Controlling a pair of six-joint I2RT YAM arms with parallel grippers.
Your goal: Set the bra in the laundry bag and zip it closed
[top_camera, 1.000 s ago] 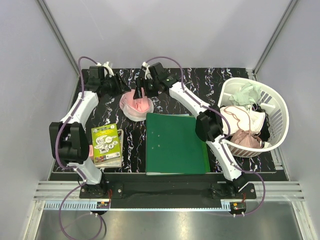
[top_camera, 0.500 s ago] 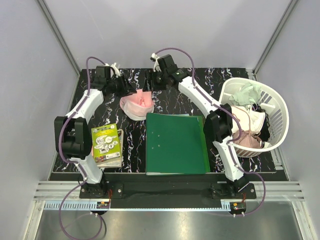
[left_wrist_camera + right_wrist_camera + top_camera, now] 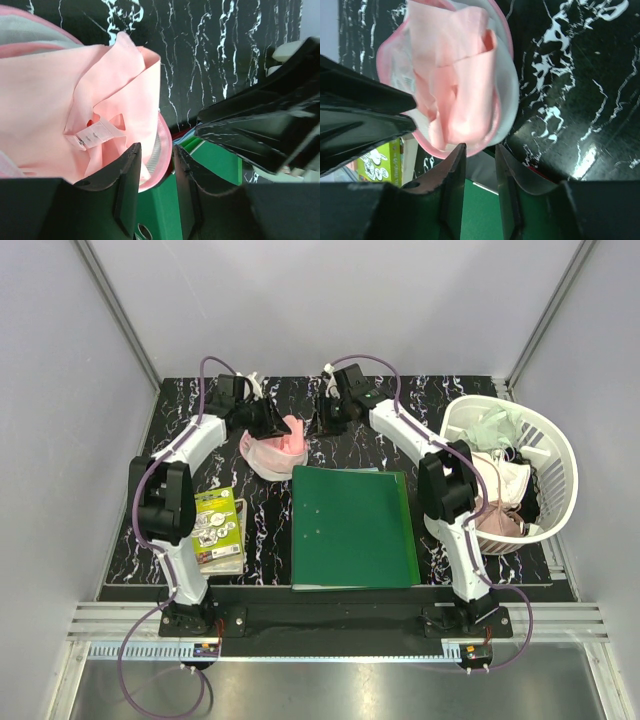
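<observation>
Two arms are stretched across the table (image 3: 420, 400), past the folder (image 3: 350, 530), because the bag (image 3: 262, 465) lies just beyond the folder's far edge. The bra (image 3: 280, 445) is bunched inside the open bag, one fold standing above the rim. The left gripper (image 3: 155, 146) and right gripper (image 3: 479, 146) hover above the bag from either side, jaws narrowed, apparently to steady it for zipping; no mesh is pinched.

A green folder (image 3: 353, 528) lies on the black marbled table (image 3: 440, 395), with a yellow-green booklet (image 3: 218, 530) to its left and a white basket (image 3: 452, 430) of clothes to its right.
</observation>
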